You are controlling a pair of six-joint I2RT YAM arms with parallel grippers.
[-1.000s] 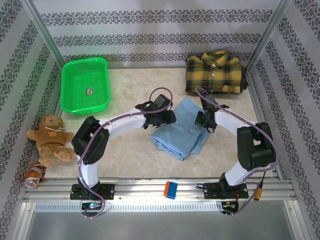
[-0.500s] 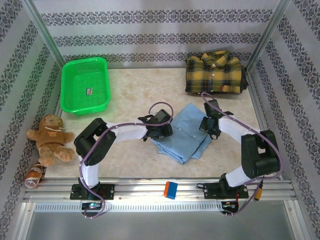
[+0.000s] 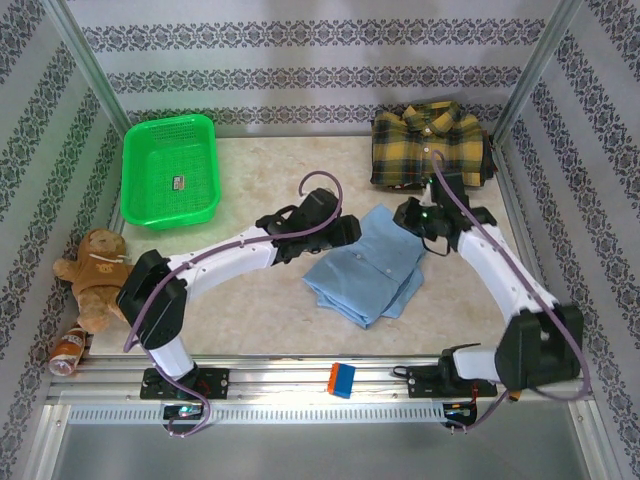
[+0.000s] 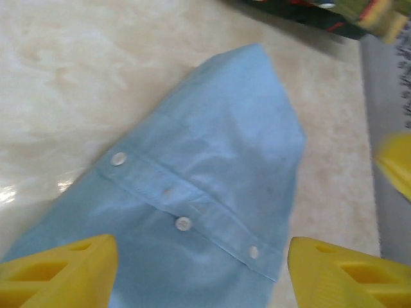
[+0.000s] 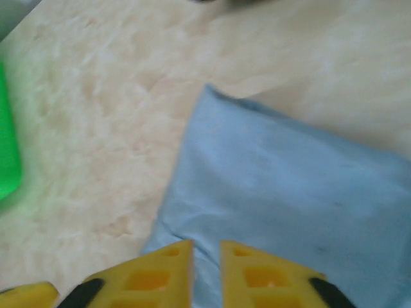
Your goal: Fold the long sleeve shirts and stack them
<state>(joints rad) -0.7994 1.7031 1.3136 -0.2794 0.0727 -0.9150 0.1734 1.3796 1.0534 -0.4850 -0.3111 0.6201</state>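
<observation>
Top external view: the light blue shirt [image 3: 365, 270] lies folded mid-table between the two arms, and the plaid shirt [image 3: 428, 145] lies folded in the far right corner, only a small gap from it
Both shirts look like soft, light, limp cloth that would sag and fall open if lifted by one point, so the blue one is best pinched through all its layers at two corners of a folded edge, clear of the buttons; the left gripper [image 4: 202, 256] hovers over its far left part with fingers spread wide and nothing between them, the button strip just beneath, while the right gripper [image 5: 207, 256] sits at the far right corner, fingers almost together with no cloth seen between them, the shirt just beyond their tips
</observation>
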